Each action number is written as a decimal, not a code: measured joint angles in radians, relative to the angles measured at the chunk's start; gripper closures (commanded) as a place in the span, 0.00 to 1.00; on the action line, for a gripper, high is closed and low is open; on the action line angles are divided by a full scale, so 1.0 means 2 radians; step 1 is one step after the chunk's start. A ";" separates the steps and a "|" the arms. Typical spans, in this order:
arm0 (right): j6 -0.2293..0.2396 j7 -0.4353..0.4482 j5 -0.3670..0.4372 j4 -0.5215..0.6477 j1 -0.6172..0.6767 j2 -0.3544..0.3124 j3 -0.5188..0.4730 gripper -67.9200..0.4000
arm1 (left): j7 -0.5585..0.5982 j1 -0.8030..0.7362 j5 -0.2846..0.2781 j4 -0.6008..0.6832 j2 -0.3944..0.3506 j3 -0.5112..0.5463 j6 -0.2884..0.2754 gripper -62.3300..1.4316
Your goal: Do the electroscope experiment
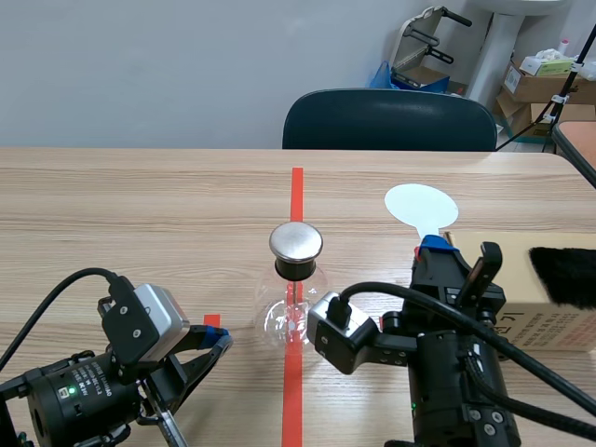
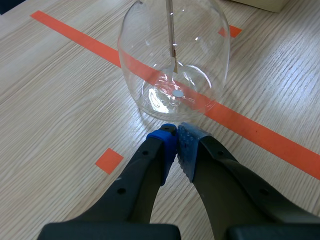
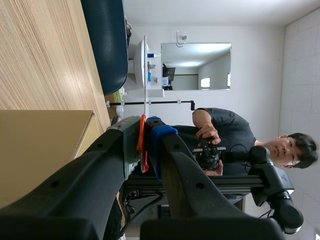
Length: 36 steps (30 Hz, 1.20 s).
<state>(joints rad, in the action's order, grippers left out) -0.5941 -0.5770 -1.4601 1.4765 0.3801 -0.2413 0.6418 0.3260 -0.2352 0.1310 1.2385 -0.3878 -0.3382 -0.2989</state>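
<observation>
The pale wood-grain table (image 1: 140, 214) runs back to a plain grey wall, with an orange-red tape line (image 1: 296, 191) down its middle. A dark blue chair (image 1: 389, 121) is pushed in at the far edge, and cardboard cartons (image 1: 538, 82) are stacked in the far right corner. The right wrist view also catches a person (image 3: 225, 125) in a dark shirt, hands on a controller.

The electroscope (image 1: 294, 303), a clear round glass flask, stands right on the tape line. It has a brushed metal cap (image 1: 296, 242), and a thin rod (image 2: 170, 25) hangs inside. The left gripper (image 2: 176, 131) lies low just short of the flask's base, its blue pads pressed together on nothing.

To the right sits a tan cardboard box (image 1: 531, 307) with a shaggy black fur piece (image 1: 566, 275) on top. The right gripper (image 3: 145, 131) is beside that box, pinching the orange handle of a flat white round paddle (image 1: 421, 205). The paddle's disc reaches away over the table, well apart from the flask.
</observation>
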 measured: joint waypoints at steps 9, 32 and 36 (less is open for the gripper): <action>0.000 0.000 0.000 0.000 0.000 0.000 0.000 0.98 | 0.000 0.000 0.000 0.000 0.000 0.000 0.000 0.91; -0.069 0.082 0.000 0.045 0.074 0.000 -0.082 0.98 | -0.004 0.000 0.000 0.000 0.000 0.000 0.000 0.91; -0.067 0.145 0.000 0.078 0.130 0.000 -0.147 0.98 | -0.010 0.000 0.000 0.000 0.000 0.000 0.000 0.91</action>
<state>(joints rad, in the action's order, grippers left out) -0.7280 -0.2867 -1.4601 1.6325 0.6403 -0.2409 0.3470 0.3054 -0.2356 0.1310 1.2385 -0.3882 -0.3382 -0.2993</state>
